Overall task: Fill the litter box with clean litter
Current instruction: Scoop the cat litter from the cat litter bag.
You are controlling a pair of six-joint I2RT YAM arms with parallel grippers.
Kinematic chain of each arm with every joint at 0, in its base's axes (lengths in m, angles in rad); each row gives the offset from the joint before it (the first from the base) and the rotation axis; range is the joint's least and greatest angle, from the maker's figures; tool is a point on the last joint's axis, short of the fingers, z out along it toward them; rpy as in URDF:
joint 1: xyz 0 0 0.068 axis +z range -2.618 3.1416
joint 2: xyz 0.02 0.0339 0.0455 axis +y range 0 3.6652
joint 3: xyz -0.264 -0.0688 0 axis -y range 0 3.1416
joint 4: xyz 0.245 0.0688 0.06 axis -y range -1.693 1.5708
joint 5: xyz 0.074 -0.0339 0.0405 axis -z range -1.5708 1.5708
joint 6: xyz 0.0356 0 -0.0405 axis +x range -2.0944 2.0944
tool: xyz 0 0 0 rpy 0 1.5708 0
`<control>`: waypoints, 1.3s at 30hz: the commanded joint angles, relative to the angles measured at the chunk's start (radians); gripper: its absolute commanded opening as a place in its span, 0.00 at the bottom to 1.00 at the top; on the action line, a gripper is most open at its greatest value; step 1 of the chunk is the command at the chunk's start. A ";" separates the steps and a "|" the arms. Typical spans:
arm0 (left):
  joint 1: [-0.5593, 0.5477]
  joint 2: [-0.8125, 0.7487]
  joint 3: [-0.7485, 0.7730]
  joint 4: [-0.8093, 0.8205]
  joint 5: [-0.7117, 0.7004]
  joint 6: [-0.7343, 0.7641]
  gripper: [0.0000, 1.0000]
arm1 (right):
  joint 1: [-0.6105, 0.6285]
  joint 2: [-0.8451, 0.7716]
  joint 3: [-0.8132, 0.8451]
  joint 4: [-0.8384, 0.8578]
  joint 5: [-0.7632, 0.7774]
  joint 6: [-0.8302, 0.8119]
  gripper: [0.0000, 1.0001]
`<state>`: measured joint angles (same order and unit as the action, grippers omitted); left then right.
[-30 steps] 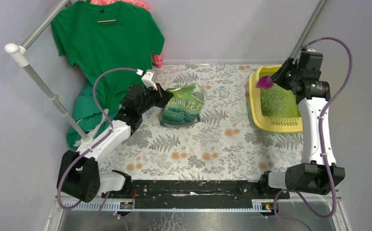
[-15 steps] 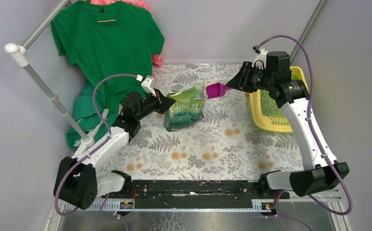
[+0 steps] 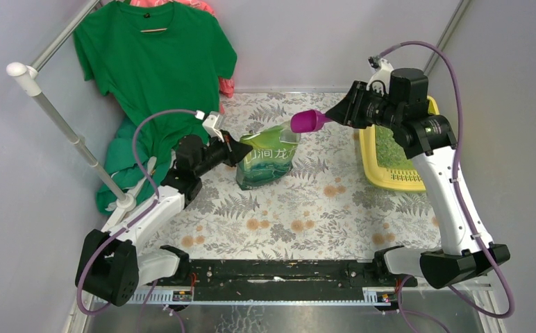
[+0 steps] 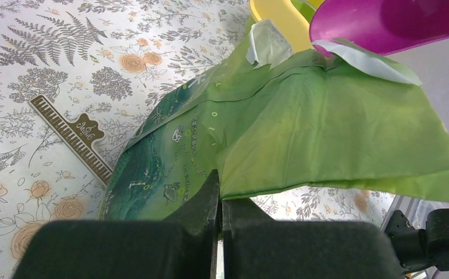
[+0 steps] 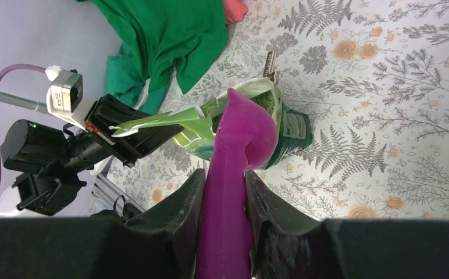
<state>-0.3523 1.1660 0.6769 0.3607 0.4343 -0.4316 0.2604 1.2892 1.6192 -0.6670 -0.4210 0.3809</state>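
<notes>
Clock: read from the top view, 12 o'clock is the table edge farthest from the arm bases.
Table: one, with a fern-and-flower print cover.
Arms: two, each with one end effector.
Left end effector: clenched on the flattened top flap of the green bag, its fingers pressed together over the foil.
Green bag: one, glossy and printed, standing a little toward 10 o'clock of the table's middle, mouth open.
Right end effector: grasping the purple scoop by its handle, one finger on each side.
Purple scoop: one, its bowl at the bag's open mouth; contact with the bag cannot be told.
Litter box: one, yellow, at 2 o'clock by the table's right edge, partly hidden under the right arm, well apart from the bag.
Clean litter: green granules covering the floor of the box; more show inside the bag's mouth in the right wrist view.
Green T-shirt: one, hanging at 11 o'clock.
</notes>
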 commanded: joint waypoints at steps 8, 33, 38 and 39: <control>-0.068 -0.043 0.040 0.281 0.013 -0.025 0.03 | 0.133 0.145 0.056 -0.030 0.101 -0.057 0.00; -0.306 -0.123 -0.084 0.264 -0.116 0.050 0.03 | 0.266 0.339 -0.139 0.012 0.161 -0.008 0.00; -0.306 -0.125 -0.079 0.250 -0.120 0.061 0.03 | 0.270 0.369 -0.257 0.193 0.038 0.067 0.00; -0.305 -0.127 -0.079 0.246 -0.122 0.063 0.03 | 0.270 0.375 -0.271 0.220 0.012 0.079 0.00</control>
<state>-0.6407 1.0832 0.5770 0.4088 0.2802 -0.3786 0.5037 1.6009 1.4425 -0.5858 -0.2508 0.3805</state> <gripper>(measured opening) 0.033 0.343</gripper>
